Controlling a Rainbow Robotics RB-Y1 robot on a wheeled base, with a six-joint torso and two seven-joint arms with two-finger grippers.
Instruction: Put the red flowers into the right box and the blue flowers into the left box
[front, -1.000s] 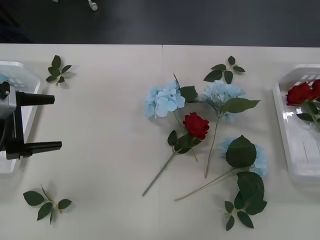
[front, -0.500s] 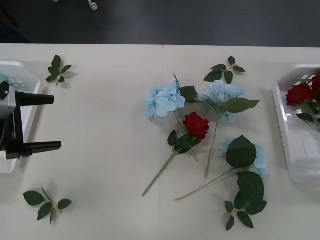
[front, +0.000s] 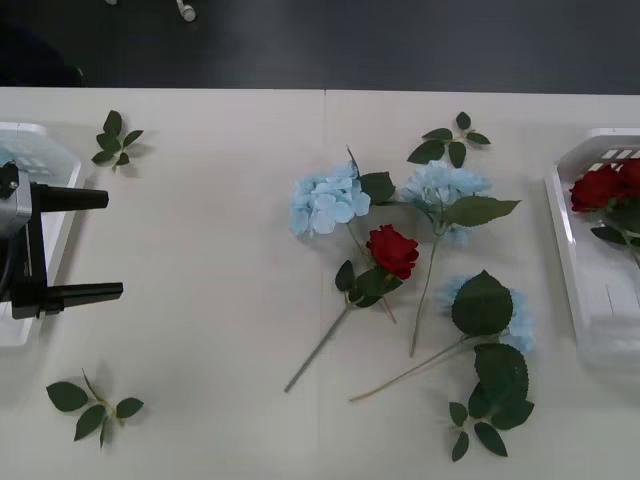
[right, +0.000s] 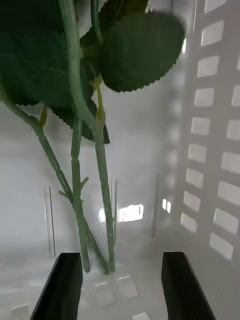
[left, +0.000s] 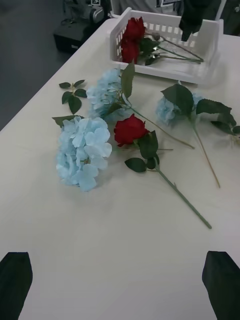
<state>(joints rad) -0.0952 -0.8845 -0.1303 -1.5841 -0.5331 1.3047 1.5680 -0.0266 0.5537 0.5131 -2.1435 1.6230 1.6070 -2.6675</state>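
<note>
Right gripper (right: 121, 285) is down inside the right box (front: 585, 300), fingers apart around nothing; rose stems (right: 100, 190) lie just ahead, so that drop looks done. Left gripper (front: 85, 245) sits open over the left box (front: 50, 150), idle. One red rose (front: 392, 250) and three blue flowers (front: 328, 200) wait mid-table.

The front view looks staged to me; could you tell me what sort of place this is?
Probably an indoor lab test bench: a plain pale table, artificial blue flowers scattered on it, a white sorting tray, the right box, and dark flooring beyond.
</note>
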